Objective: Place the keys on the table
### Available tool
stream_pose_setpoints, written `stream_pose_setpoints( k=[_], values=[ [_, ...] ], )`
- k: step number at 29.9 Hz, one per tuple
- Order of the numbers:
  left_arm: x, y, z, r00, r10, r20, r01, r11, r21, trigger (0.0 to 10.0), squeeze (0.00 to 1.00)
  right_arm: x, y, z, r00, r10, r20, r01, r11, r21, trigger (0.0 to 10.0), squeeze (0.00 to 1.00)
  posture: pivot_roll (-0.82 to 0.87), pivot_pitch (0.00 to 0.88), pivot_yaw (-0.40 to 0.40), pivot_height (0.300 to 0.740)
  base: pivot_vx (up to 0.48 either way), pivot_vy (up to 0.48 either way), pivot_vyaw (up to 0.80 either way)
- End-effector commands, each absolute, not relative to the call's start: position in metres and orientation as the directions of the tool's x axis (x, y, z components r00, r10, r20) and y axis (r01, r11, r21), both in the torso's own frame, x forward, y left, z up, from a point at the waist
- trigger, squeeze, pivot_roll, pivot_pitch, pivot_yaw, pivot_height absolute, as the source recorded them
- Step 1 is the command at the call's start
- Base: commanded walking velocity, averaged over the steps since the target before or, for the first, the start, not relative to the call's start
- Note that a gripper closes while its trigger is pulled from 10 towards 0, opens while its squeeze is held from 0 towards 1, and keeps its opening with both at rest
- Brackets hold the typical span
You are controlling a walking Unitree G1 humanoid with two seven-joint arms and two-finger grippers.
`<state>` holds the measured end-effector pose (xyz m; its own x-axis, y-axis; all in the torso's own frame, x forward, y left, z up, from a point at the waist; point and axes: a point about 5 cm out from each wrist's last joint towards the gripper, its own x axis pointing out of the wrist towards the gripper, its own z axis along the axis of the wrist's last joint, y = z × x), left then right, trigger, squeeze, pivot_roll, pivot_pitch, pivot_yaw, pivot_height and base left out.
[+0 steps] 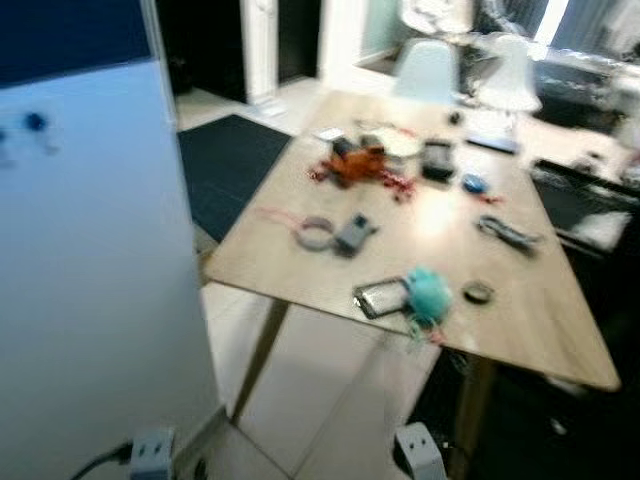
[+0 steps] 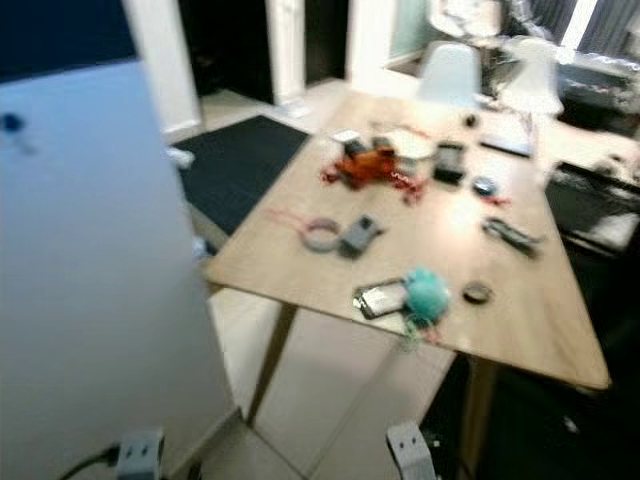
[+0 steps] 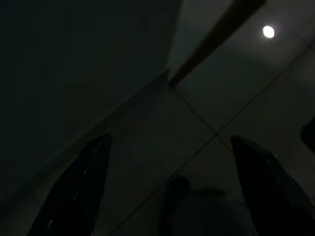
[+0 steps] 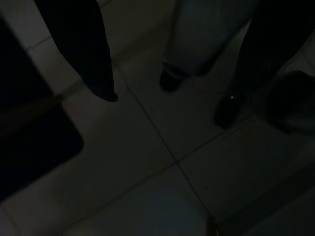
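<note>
The head views are blurred. A light wooden table (image 1: 520, 320) stands ahead, littered with small items. At its near edge a teal fluffy ball (image 1: 428, 292) lies beside a flat shiny object (image 1: 382, 297); short strands dangle from the ball. I cannot make out keys for certain. Both arms hang low, with the left wrist (image 1: 152, 452) and the right wrist (image 1: 418, 450) at the bottom of the head view. My left gripper (image 3: 170, 139) is open over dark floor tiles with nothing between its fingers. My right gripper (image 4: 166, 108) is open too, holding nothing.
A tall pale panel (image 1: 90, 270) stands close on my left. A dark rug (image 1: 230, 165) lies beyond it. On the table are a red and orange heap (image 1: 358, 165), a tape roll (image 1: 314, 233) and a dark gadget (image 1: 510, 233). Pale chairs (image 1: 425, 70) stand behind.
</note>
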<state>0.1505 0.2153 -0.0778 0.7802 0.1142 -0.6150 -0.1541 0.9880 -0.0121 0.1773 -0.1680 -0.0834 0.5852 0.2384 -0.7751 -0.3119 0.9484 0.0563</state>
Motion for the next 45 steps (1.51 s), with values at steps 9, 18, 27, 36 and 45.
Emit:
stream_pose_setpoints(
  k=[9,18,27,36,45],
  values=[
    [0.1531,0.2147,-0.0783,0.768,0.105,-0.632,-0.118,0.993,0.022,10.0,0.0,0.1783,-0.1687,-0.0834,0.597,0.216,-0.773,-0.254,0.964,0.073,10.0,0.0,0.1,0.019,-0.071,0.74,0.0,0.0,0.8],
    [0.1568,0.2135,-0.0771,0.772,0.116,-0.625,-0.131,0.991,0.021,10.0,0.0,0.1781,-0.1703,-0.0835,0.599,0.209,-0.773,-0.239,0.968,0.077,10.0,0.0,0.1,0.02,-0.071,0.74,0.0,0.0,0.8],
    [0.1568,0.216,-0.0764,0.77,0.138,-0.623,-0.144,0.989,0.042,10.0,0.0,0.1801,-0.1693,-0.0826,0.602,0.214,-0.769,-0.24,0.967,0.081,10.0,0.0,0.1,0.023,-0.075,0.74,0.0,0.0,0.8],
    [0.1544,0.2121,-0.0785,0.762,0.121,-0.636,-0.127,0.991,0.037,10.0,0.0,0.1801,-0.1696,-0.0826,0.601,0.214,-0.77,-0.24,0.967,0.081,10.0,0.0,0.11,0.022,-0.076,0.74,0.0,0.0,0.8],
    [0.1547,0.2128,-0.0783,0.762,0.126,-0.635,-0.123,0.991,0.048,10.0,0.0,0.1798,-0.1692,-0.0828,0.599,0.217,-0.771,-0.242,0.967,0.084,10.0,0.0,0.11,0.021,-0.078,0.74,0.0,0.0,0.8]
  ],
)
